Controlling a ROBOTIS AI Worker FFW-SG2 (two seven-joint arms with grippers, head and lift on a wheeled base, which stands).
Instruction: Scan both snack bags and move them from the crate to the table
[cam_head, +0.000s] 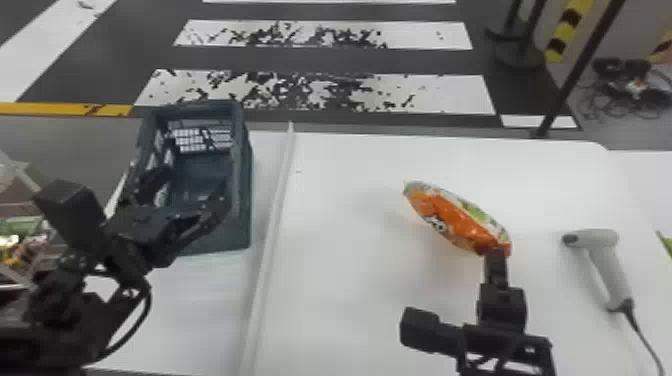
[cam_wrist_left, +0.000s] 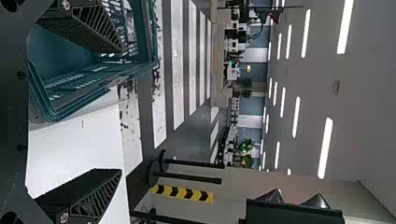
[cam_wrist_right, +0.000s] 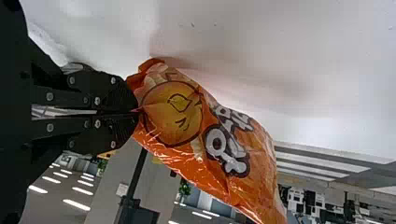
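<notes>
Gripped at its near end, an orange snack bag (cam_head: 452, 220) hangs over the white table in the head view, with my right gripper (cam_head: 496, 255) shut on it. In the right wrist view the orange bag (cam_wrist_right: 224, 144) extends outward from my right gripper (cam_wrist_right: 136, 112), whose fingertips pinch its corner. My left gripper (cam_head: 192, 200) is over the near part of the blue-green crate (cam_head: 242, 200) in the head view. Its fingers stand wide apart in the left wrist view, where my left gripper (cam_wrist_left: 119, 112) has the crate (cam_wrist_left: 93, 86) beyond one finger.
A grey handheld scanner (cam_head: 607, 265) with a cable lies on the table (cam_head: 350, 300) to the right of my right gripper. A raised white strip (cam_head: 272, 225) runs along the table between the crate and the bag. At the far right edge is part of a green item (cam_head: 666, 244).
</notes>
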